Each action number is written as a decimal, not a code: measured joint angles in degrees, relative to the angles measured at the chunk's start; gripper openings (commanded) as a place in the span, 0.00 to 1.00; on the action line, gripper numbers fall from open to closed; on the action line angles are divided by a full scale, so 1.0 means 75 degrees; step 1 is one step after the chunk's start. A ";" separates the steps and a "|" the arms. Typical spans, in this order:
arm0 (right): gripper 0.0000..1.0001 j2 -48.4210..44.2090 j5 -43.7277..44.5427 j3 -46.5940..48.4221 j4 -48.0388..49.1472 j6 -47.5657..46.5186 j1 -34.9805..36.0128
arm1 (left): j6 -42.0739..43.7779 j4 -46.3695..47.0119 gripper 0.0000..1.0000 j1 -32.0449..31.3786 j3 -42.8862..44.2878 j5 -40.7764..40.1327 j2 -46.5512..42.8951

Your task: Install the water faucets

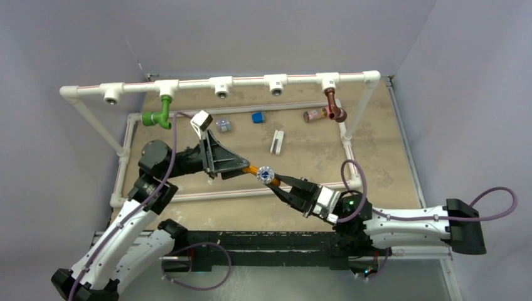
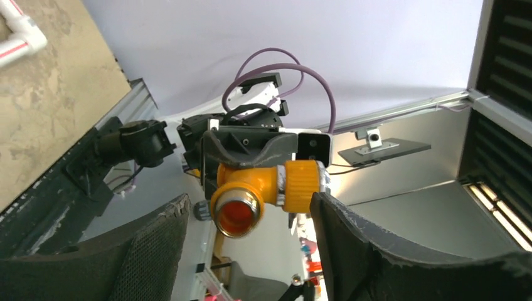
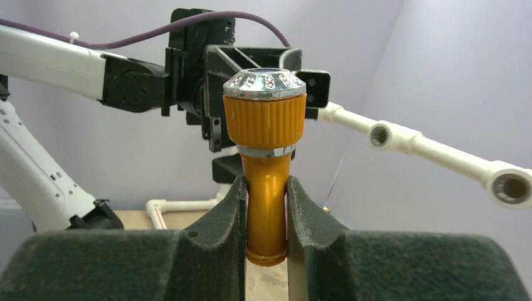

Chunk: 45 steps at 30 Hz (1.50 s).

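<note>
My right tool point(image 3: 266, 188) clamps the orange faucet point(image 3: 265, 119) by its stem; my left tool point(image 2: 250, 200) stands open around it. Such a narrow grip could let it twist.

The orange faucet point(image 3: 266, 119), chrome-capped, stands upright, its stem pinched between the right hand's point(image 3: 266, 191) pads, its threaded branch between the left hand's point(image 2: 250, 202) parted fingers. The green faucet point(image 1: 160, 116) and the dark brown faucet point(image 1: 335, 108) hang mounted well beyond both hands
</note>
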 measured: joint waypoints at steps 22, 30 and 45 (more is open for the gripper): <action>0.00 -0.0239 0.3139 0.1183 -0.2929 0.0358 0.0012 | 0.6840 -0.5511 0.65 -0.0003 0.6665 -0.2795 0.2428; 0.00 0.0956 0.3625 0.1897 -0.2961 0.0458 -0.0600 | 0.8865 -0.5939 0.60 -0.0003 0.6787 -0.6650 0.2445; 0.00 0.3127 0.3485 0.3812 -0.3908 0.1279 -0.2739 | 1.0124 -0.5560 0.66 -0.0003 0.6554 -0.9748 0.3162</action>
